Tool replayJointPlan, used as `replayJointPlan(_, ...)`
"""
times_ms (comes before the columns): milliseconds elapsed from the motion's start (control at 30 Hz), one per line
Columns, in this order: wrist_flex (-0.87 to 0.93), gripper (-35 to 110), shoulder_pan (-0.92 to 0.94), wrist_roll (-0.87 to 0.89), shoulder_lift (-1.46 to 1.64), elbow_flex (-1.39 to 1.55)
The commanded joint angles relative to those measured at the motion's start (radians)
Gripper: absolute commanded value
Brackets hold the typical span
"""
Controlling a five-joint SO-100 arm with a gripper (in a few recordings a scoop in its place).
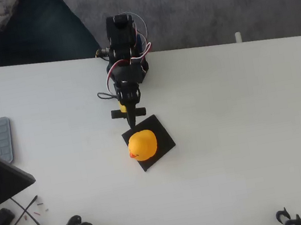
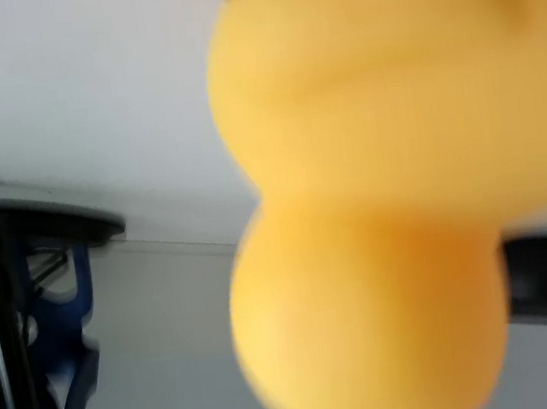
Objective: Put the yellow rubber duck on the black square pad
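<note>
Overhead view: yellow rubber duck [image 1: 142,145] on the black square pad [image 1: 163,138], white desk [image 1: 242,108]. Tool [image 1: 133,122] touches the duck's near side; whether it grips cannot be told.

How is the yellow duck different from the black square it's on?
The yellow rubber duck is round and bright orange-yellow; the black square pad is flat, matte black and has corners. The duck is narrower than the pad and sits over its left part. Both are on the white table.
</note>
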Motion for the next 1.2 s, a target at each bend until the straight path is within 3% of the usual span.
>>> replayJointPlan(0, 0.014, 13, -0.012, -0.011, 0.023, 0.008)
replayJointPlan(1167, 0.017, 3, -0.011, 0.029, 0.021, 0.015)
